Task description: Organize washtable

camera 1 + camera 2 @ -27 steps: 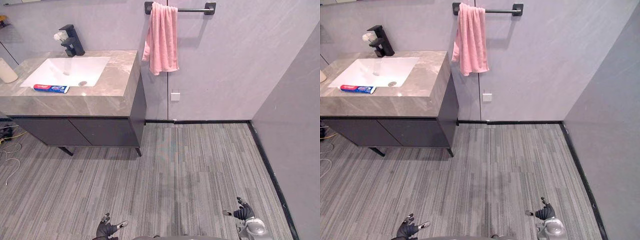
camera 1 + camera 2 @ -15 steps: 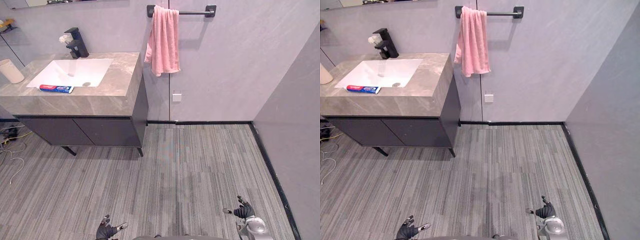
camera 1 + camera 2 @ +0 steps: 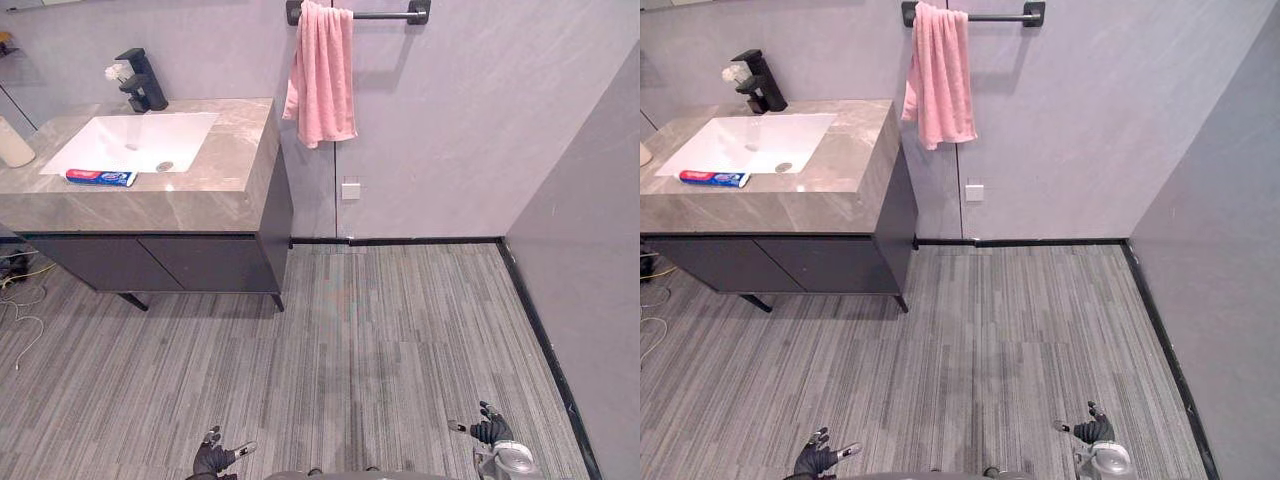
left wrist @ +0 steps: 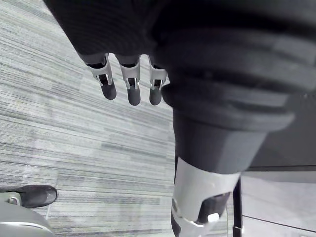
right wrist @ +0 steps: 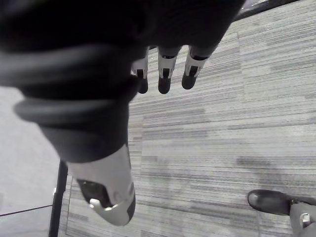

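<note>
Striped floor [image 3: 400, 330], washtable [image 3: 235, 170] far left, toothpaste [image 3: 101, 177] at basin [image 3: 140, 135] edge

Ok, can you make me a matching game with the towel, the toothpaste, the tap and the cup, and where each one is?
1 pink towel
2 toothpaste tube
3 black tap
4 pale cup

A behind the basin
B at the counter's left edge
C hanging on the wall bar
D lying at the basin's front edge

Pairs: 1-C, 2-D, 3-A, 4-B

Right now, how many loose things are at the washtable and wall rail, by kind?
Red-and-blue toothpaste tube: 1
Cream cylindrical cup: 1
Pink cloth towel: 1
Small white object on the black faucet, kind unclear: 1
Total: 4
</note>
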{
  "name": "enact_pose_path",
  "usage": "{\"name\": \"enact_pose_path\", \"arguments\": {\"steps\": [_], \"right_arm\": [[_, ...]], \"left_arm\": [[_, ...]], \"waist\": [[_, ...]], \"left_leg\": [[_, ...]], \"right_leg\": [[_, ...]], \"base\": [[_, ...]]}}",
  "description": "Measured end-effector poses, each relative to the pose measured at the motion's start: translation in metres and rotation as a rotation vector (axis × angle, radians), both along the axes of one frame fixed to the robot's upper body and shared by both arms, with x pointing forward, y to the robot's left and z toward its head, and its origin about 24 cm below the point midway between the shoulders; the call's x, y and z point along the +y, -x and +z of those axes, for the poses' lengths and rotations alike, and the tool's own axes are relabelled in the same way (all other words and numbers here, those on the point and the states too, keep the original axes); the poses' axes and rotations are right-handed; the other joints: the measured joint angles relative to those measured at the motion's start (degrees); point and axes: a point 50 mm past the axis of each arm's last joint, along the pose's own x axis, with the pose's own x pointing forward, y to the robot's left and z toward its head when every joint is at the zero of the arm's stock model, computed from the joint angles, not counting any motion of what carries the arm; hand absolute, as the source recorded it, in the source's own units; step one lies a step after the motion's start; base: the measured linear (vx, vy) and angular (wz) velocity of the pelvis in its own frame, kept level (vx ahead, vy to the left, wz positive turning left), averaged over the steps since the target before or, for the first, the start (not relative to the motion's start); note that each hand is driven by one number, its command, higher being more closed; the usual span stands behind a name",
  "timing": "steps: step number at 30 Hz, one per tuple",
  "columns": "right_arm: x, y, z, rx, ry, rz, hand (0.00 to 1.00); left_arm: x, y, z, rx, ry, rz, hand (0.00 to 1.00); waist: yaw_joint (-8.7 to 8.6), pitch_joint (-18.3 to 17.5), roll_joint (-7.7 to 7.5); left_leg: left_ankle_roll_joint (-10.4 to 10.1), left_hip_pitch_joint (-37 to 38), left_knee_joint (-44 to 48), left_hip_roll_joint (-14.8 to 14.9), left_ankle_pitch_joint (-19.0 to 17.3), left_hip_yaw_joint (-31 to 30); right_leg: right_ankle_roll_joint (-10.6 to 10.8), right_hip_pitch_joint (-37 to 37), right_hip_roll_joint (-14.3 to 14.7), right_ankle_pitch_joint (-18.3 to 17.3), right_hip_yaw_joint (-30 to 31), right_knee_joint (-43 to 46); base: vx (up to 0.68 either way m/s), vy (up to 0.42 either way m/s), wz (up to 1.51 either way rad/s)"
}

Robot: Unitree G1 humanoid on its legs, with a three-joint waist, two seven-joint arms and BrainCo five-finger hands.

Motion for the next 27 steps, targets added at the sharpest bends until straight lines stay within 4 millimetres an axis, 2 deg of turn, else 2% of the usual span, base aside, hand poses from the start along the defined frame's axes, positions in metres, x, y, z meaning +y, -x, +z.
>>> {"name": "enact_pose_path", "arguments": {"steps": [15, 18, 20, 22, 23, 24, 25, 27], "right_arm": [[0.015, 0.001, -0.005, -0.004, -0.046, -0.049, 0.00], [0.017, 0.001, -0.006, -0.005, -0.056, -0.056, 0.00], [0.019, 0.000, -0.006, -0.012, -0.066, -0.066, 0.00], [0.019, -0.004, -0.005, -0.022, -0.067, -0.066, 0.00], [0.020, -0.005, -0.005, -0.025, -0.069, -0.067, 0.00], [0.022, -0.006, -0.005, -0.027, -0.075, -0.068, 0.00], [0.024, -0.007, -0.005, -0.029, -0.080, -0.069, 0.00], [0.034, -0.005, -0.008, -0.023, -0.108, -0.070, 0.00]], "left_arm": [[-0.002, -0.002, 0.000, -0.002, 0.001, -0.009, 0.00], [-0.003, -0.004, 0.001, -0.015, 0.000, -0.018, 0.00], [-0.005, -0.007, 0.003, -0.028, -0.001, -0.028, 0.00], [-0.007, -0.010, 0.004, -0.039, -0.001, -0.044, 0.00], [-0.007, -0.014, 0.005, -0.053, -0.002, -0.051, 0.00], [-0.007, -0.016, 0.007, -0.063, -0.005, -0.056, 0.00], [-0.007, -0.017, 0.008, -0.068, -0.009, -0.063, 0.00], [-0.003, -0.023, 0.012, -0.088, -0.036, -0.093, 0.00]], "waist": [[0.16, 0.20, -0.17], [0.30, 0.27, -0.24], [0.47, 0.32, -0.19], [0.46, 0.62, -0.13], [0.39, 1.22, -0.24], [0.43, 1.78, -0.21], [0.41, 2.03, -0.29], [0.40, 3.14, -1.43]], "left_leg": [[0.44, -2.34, 0.39, 1.09, -1.48, 3.29], [0.69, -3.60, 2.39, 1.31, -3.00, 3.66], [0.89, -4.57, 5.13, 1.54, -5.04, 4.33], [1.56, -5.78, 8.30, 1.40, -7.44, 4.96], [2.14, -6.40, 10.92, 1.05, -9.44, 5.21], [2.52, -6.26, 11.92, 0.95, -10.14, 5.39], [2.77, -6.27, 12.42, 0.80, -10.51, 5.40], [3.95, -4.68, 12.56, -0.24, -11.61, 5.01]], "right_leg": [[-0.28, -2.95, 1.27, 0.18, 3.40, -0.20], [0.26, -3.94, 1.32, -0.22, 3.70, 0.81], [0.60, -5.20, 1.27, -2.09, 4.30, 3.74], [1.51, -8.61, 0.69, -6.10, 4.70, 11.13], [3.80, -11.91, -0.23, -9.55, 4.34, 19.35], [5.28, -13.92, -0.75, -10.54, 3.85, 24.77], [5.86, -15.42, -1.21, -10.88, 3.38, 28.55], [5.90, -22.01, -3.86, -11.98, 0.94, 42.93]], "base": [[0.02, -0.023, -0.13], [0.06, 0.000, -0.09], [0.05, 0.014, -0.17], [0.02, 0.034, -0.14], [0.01, 0.054, -0.07], [0.02, 0.064, -0.04], [0.03, 0.063, 0.02], [0.13, 0.049, 0.09]]}}
